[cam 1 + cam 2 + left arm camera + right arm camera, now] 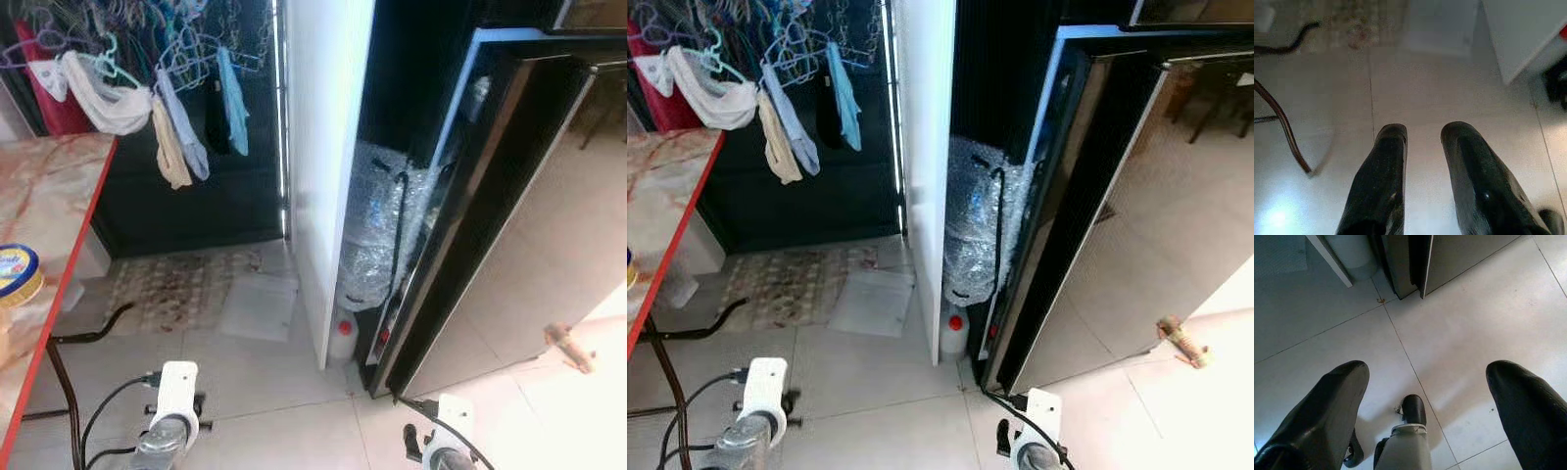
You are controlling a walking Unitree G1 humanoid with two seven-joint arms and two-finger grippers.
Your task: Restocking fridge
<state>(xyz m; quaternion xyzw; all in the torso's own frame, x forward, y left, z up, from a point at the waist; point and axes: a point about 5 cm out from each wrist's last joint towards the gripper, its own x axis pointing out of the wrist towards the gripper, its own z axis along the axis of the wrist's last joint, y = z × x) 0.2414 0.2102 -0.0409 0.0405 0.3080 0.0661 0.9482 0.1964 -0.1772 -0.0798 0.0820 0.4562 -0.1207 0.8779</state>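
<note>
The fridge [509,196] stands ahead and to the right, its dark reflective door [460,225] partly ajar. A yellow-lidded tub [15,272] rests on the red-edged table [49,196] at the left. Both arms hang low above the floor tiles [1459,333]. The left gripper [1422,134] holds nothing, fingers a narrow gap apart. The right gripper [1427,369] holds nothing, fingers spread wide. The step in hand appears to be the approach: the left arm rises toward the table at the left, clear of the bubble-wrapped bundle [377,225] wedged beside the cabinet
</note>
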